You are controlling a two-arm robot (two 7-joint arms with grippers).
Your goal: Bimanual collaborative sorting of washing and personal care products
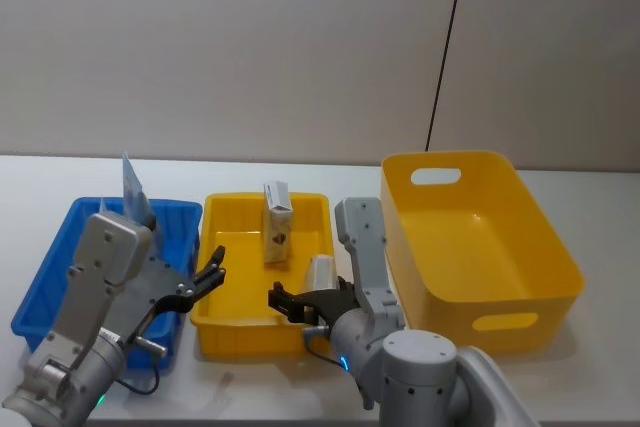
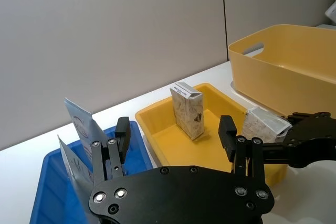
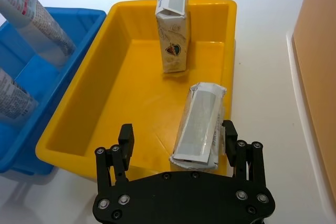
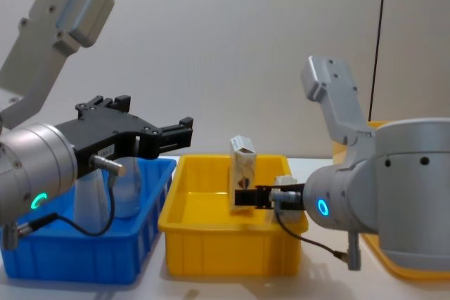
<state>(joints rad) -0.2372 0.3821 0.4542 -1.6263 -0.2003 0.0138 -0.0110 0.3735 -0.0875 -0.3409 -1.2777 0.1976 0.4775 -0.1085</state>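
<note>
An upright whitish carton (image 1: pixel 277 219) (image 3: pixel 172 30) stands at the back of the yellow tray (image 1: pixel 245 335). A second carton (image 1: pixel 320 272) (image 3: pixel 202 116) lies tilted at the tray's near right side, resting against one finger of my right gripper (image 1: pixel 312 302) (image 3: pixel 176 129). That gripper is open, its fingers much wider apart than the carton. Pale blue tubes (image 1: pixel 135 187) (image 3: pixel 37 14) stand leaning in the blue tray (image 1: pixel 60 247). My left gripper (image 1: pixel 205 282) (image 2: pixel 175 129) hangs open and empty above the edge between the blue and yellow trays.
A large yellow tub (image 1: pixel 480 247) with a handle slot stands at the right, close to the yellow tray. All three containers sit on a white table with a grey wall behind. A dark seam runs down the wall behind the tub.
</note>
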